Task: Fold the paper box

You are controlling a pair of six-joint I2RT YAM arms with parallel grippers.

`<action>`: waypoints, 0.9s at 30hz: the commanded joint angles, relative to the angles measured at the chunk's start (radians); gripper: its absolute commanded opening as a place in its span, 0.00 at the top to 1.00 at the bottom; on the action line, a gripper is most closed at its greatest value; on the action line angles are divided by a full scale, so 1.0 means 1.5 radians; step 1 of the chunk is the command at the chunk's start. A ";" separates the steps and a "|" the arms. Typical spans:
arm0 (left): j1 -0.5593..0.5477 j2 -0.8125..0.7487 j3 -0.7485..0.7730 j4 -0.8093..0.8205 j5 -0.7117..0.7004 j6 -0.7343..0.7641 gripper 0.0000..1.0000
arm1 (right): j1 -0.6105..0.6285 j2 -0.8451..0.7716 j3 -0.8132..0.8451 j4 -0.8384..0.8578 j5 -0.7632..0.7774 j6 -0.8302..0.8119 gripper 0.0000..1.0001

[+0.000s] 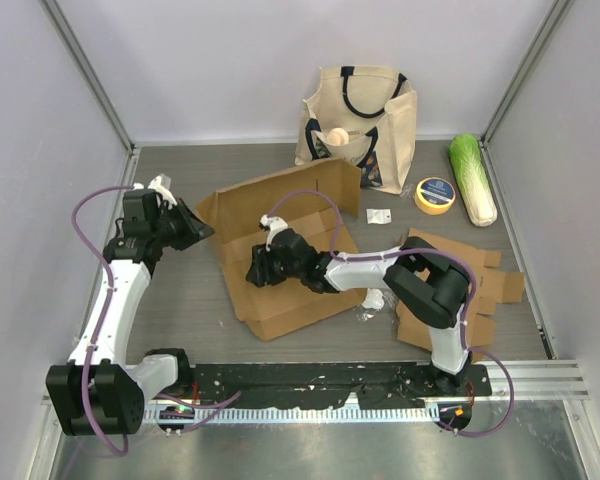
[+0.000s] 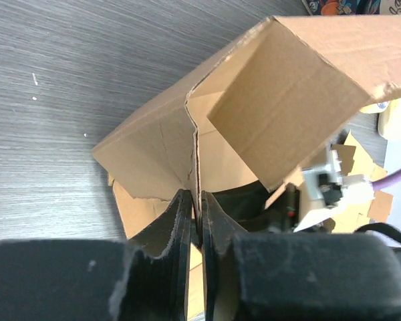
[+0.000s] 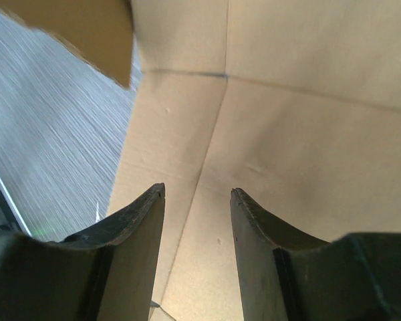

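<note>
The paper box (image 1: 298, 305) is brown cardboard, half-formed in the middle of the table, with one wall standing up at the back. My left gripper (image 1: 200, 231) is at the box's left corner. In the left wrist view the left gripper (image 2: 197, 204) is shut on a thin edge of the box (image 2: 287, 73), and a flap hangs over the hollow. My right gripper (image 1: 256, 271) reaches into the box from the right. Seen from the right wrist, the right gripper (image 3: 197, 192) stands open with nothing between its fingers, facing an inner corner crease of the box (image 3: 307, 120).
A beige tote bag (image 1: 358, 115) stands at the back. A yellow tape roll (image 1: 435, 195) and a napa cabbage (image 1: 473, 178) lie at the back right. Flat cardboard pieces (image 1: 485, 285) lie right of the right arm, and a small white packet (image 1: 379, 215) lies nearby.
</note>
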 commanded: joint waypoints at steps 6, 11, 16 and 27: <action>0.002 0.004 0.052 -0.066 -0.121 0.051 0.56 | -0.003 0.060 -0.025 0.109 0.078 0.137 0.71; 0.003 -0.028 0.061 -0.118 -0.215 0.044 0.39 | -0.003 0.086 -0.041 0.146 0.124 0.227 0.78; -0.001 -0.116 -0.039 -0.021 -0.093 -0.003 0.45 | 0.001 0.099 -0.067 0.183 0.154 0.283 0.79; -0.055 0.011 -0.050 0.063 -0.202 -0.049 0.16 | 0.000 0.112 -0.073 0.211 0.144 0.279 0.79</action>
